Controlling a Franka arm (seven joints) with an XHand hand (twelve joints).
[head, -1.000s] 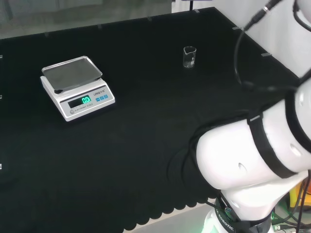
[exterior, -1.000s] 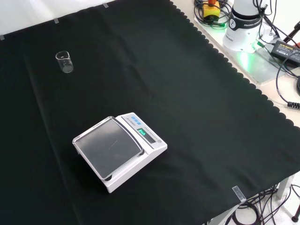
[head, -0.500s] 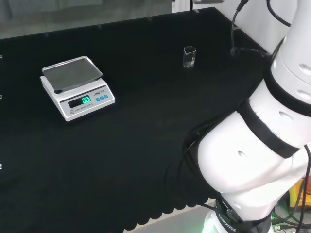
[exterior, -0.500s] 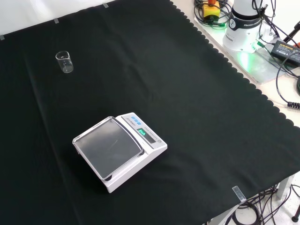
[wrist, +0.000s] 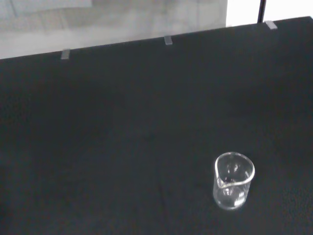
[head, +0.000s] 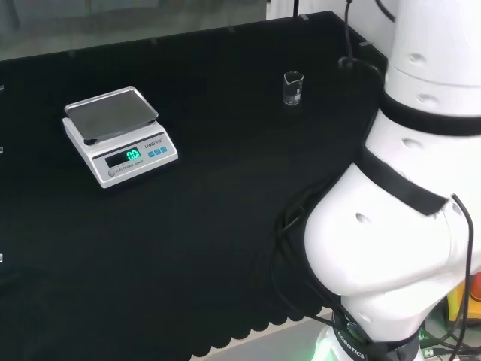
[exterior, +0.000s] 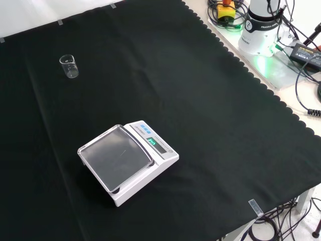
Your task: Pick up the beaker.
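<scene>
Beaker [head: 293,89] upright on the cloth [head: 225,188], well right of the scale [head: 119,135] in the head view.

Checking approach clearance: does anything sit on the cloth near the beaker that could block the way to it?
Nothing visible does. The small clear glass beaker stands upright, alone on bare black cloth; the white digital scale stands well apart from it.

A small clear beaker [exterior: 69,66] stands upright on the black cloth [exterior: 200,100], near its far left corner. A white scale [exterior: 128,161] with a grey pan sits well apart from it, closer to the near edge.
</scene>
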